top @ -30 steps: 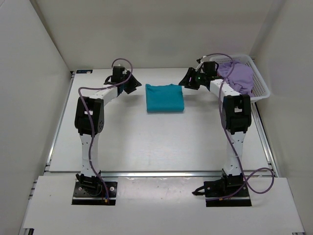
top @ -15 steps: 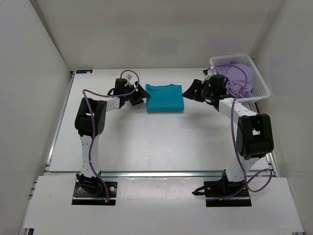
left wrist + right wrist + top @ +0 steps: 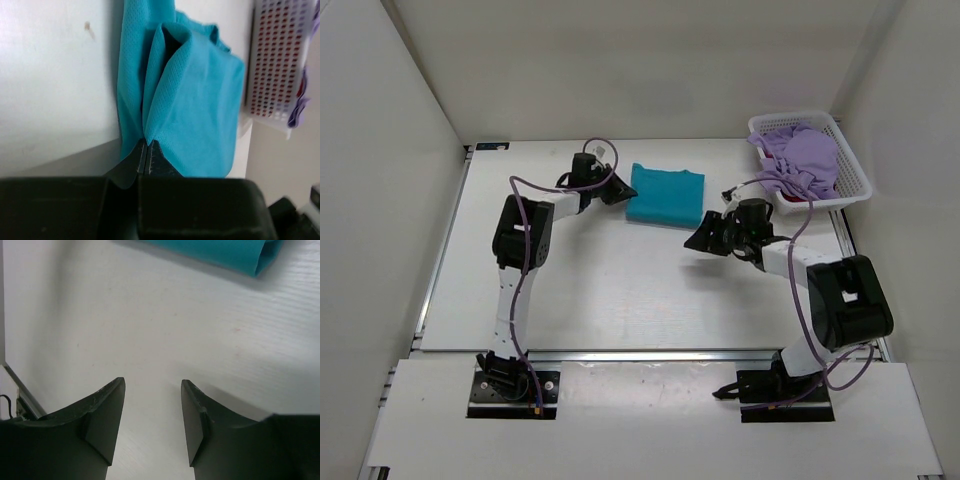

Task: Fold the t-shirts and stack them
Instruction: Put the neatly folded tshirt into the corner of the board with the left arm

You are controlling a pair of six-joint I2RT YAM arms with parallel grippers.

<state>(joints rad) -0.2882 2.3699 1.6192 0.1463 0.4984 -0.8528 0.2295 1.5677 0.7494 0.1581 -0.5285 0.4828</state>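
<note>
The left gripper [image 3: 616,191] sits at the left edge of the folded teal shirt [image 3: 667,196], which lies flat on the table [image 3: 600,290] toward the rear centre. Its jaws are pressed together and appear to pinch a raised fold of that edge; the contact point is partly hidden. The right gripper [image 3: 703,239] hovers over bare table just beside the shirt's near right corner, jaws apart, holding nothing. At far right, the purple shirt [image 3: 807,158] lies heaped in the basket [image 3: 853,186].
</note>
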